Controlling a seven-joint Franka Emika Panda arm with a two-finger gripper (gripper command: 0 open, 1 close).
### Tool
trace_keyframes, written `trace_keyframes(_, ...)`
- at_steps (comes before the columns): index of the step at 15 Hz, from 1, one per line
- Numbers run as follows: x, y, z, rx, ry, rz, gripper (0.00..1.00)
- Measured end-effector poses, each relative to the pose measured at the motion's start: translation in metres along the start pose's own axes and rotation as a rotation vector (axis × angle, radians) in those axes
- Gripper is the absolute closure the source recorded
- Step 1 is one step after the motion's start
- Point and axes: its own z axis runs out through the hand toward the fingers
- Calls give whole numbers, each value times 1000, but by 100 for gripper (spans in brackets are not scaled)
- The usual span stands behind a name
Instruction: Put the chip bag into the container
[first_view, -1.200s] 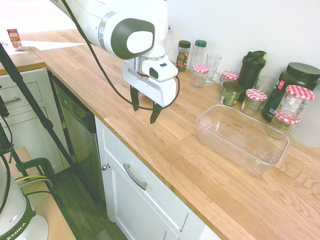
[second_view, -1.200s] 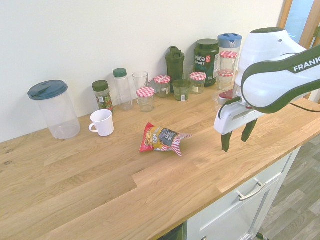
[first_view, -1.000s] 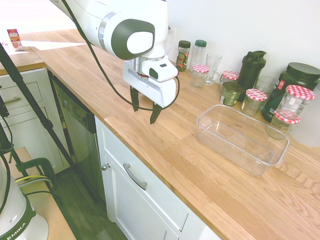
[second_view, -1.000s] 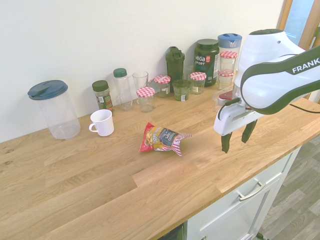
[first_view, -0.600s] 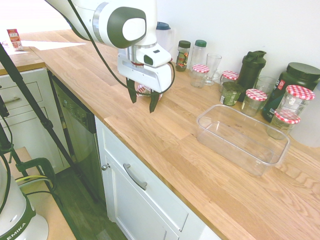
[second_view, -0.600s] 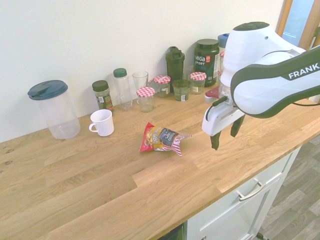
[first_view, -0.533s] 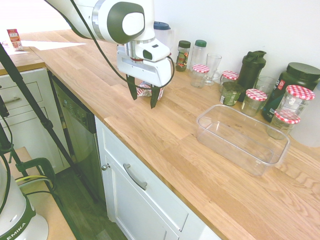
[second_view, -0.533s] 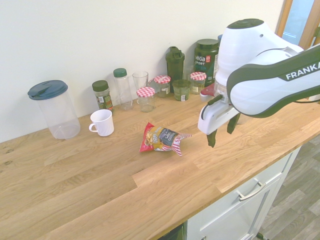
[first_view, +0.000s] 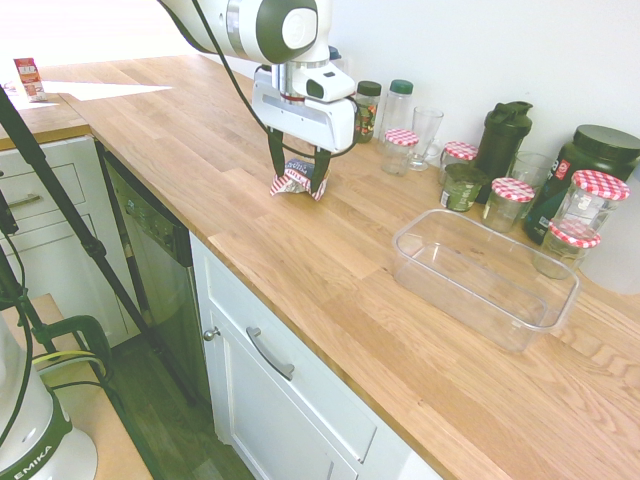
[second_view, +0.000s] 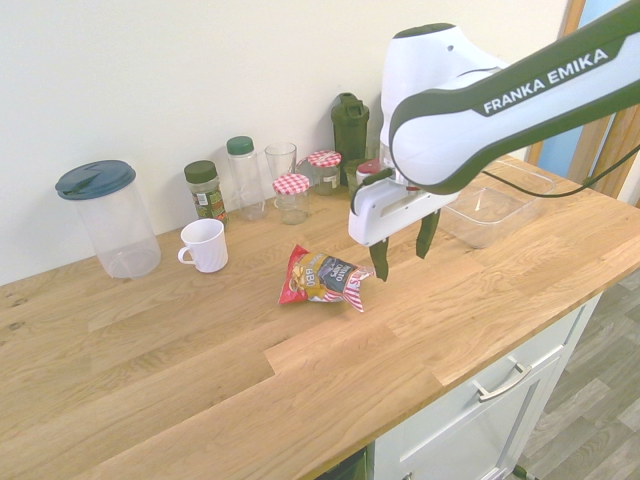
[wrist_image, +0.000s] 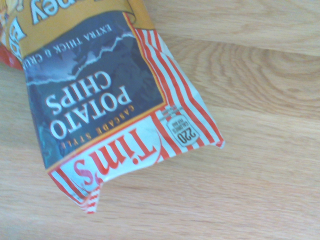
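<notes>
The chip bag (second_view: 322, 277) lies flat on the wooden counter, red-and-white striped with a dark blue and orange front; the wrist view shows its striped end (wrist_image: 110, 110) from close by. My gripper (second_view: 402, 250) hangs open just above and beside that striped end, its fingers apart and holding nothing. In the first exterior view the gripper (first_view: 298, 172) straddles the bag (first_view: 293, 182), which peeks out between the fingers. The container (first_view: 485, 275), a large clear empty tub, stands on the counter well away from the bag, also seen behind the arm as the container (second_view: 487, 211).
Along the wall stand jars with red-checked lids (second_view: 292, 197), spice bottles, a drinking glass (second_view: 280, 160), a dark shaker (second_view: 350, 125) and a dark Vega tub (first_view: 590, 165). A white mug (second_view: 205, 245) and a blue-lidded clear pitcher (second_view: 108, 215) sit beyond the bag.
The arm has swung from near the container across the counter to the chip bag and risen a little. The fingers stayed open; the bag has not moved.
</notes>
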Motion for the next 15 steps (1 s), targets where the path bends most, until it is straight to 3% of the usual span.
trace_keyframes(6, 20, -2, 8, 73, -169, 255, 0)
trace_keyframes(12, 35, -28, 27, 185, -295, 416, 0)
trace_keyframes(15, 55, -19, 44, 223, -339, 504, 0)
